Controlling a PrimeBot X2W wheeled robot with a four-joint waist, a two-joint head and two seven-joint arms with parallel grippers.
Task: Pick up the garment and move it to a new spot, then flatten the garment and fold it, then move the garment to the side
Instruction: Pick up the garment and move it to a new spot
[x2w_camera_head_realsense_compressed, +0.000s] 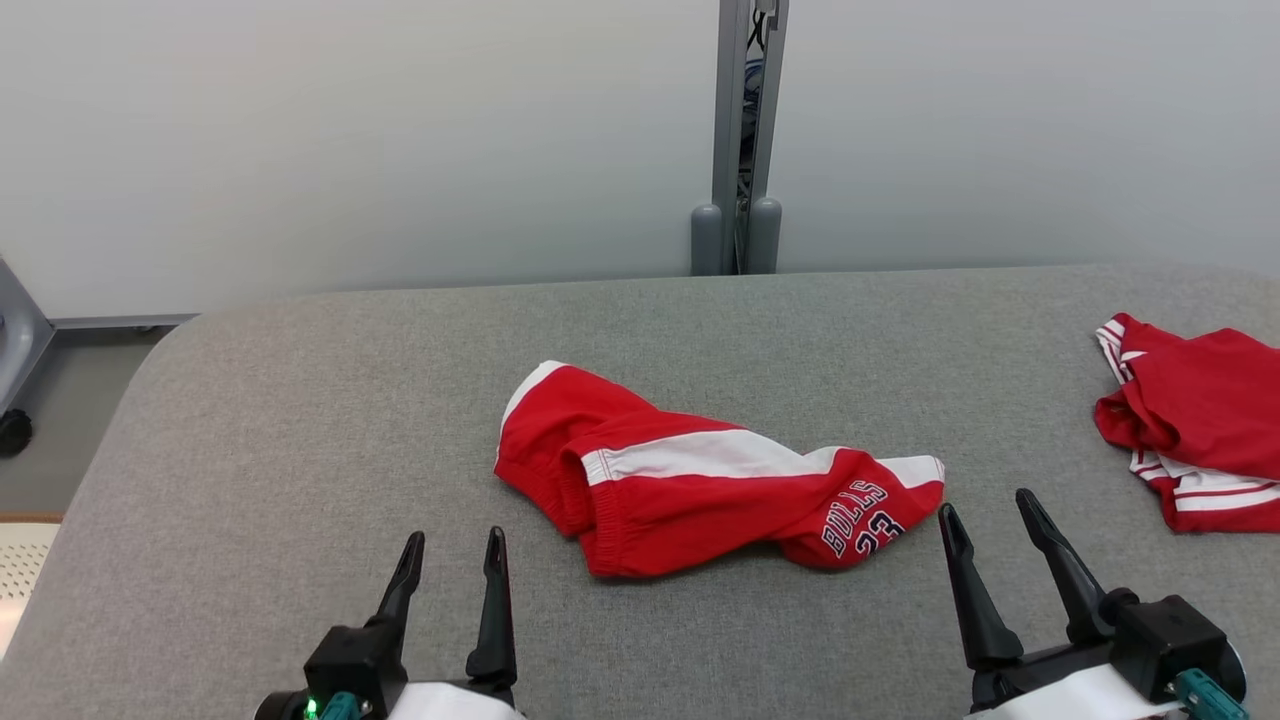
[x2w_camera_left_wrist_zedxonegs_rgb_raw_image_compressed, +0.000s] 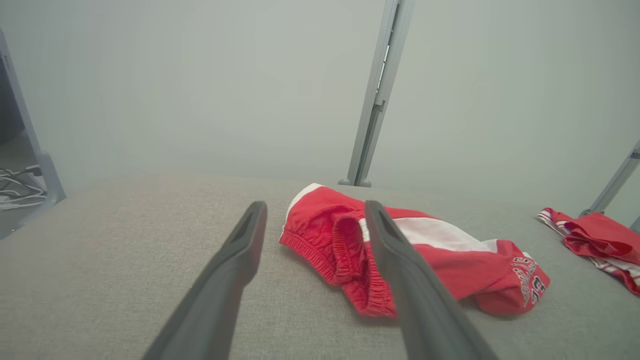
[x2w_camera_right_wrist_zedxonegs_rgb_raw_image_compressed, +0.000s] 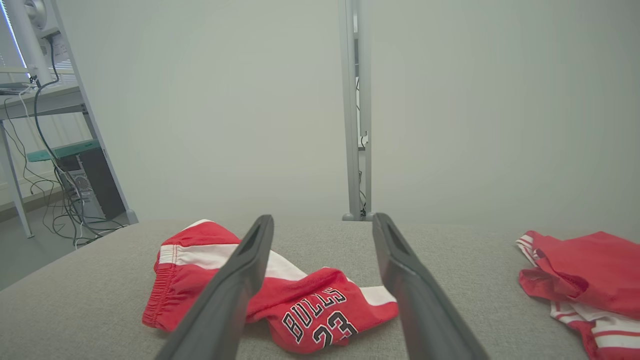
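Note:
The garment (x2w_camera_head_realsense_compressed: 700, 480) is a pair of red shorts with a white side stripe and "BULLS 23" printed on one leg. It lies crumpled in the middle of the grey padded table (x2w_camera_head_realsense_compressed: 300, 420). My left gripper (x2w_camera_head_realsense_compressed: 452, 555) stands open near the front edge, just left of the waistband, with nothing between its fingers. My right gripper (x2w_camera_head_realsense_compressed: 990, 520) is open too, just right of the printed leg and apart from it. In the left wrist view the garment (x2w_camera_left_wrist_zedxonegs_rgb_raw_image_compressed: 440, 260) shows past the open left gripper (x2w_camera_left_wrist_zedxonegs_rgb_raw_image_compressed: 315, 212). In the right wrist view the garment (x2w_camera_right_wrist_zedxonegs_rgb_raw_image_compressed: 320, 305) lies beyond the open right gripper (x2w_camera_right_wrist_zedxonegs_rgb_raw_image_compressed: 322, 225).
A second red garment with white stripes (x2w_camera_head_realsense_compressed: 1200, 430) lies bunched at the table's right edge. Grey partition panels meet at a metal post (x2w_camera_head_realsense_compressed: 745, 140) behind the table. Off the left side stand a desk frame and cables (x2w_camera_right_wrist_zedxonegs_rgb_raw_image_compressed: 55, 165) on the floor.

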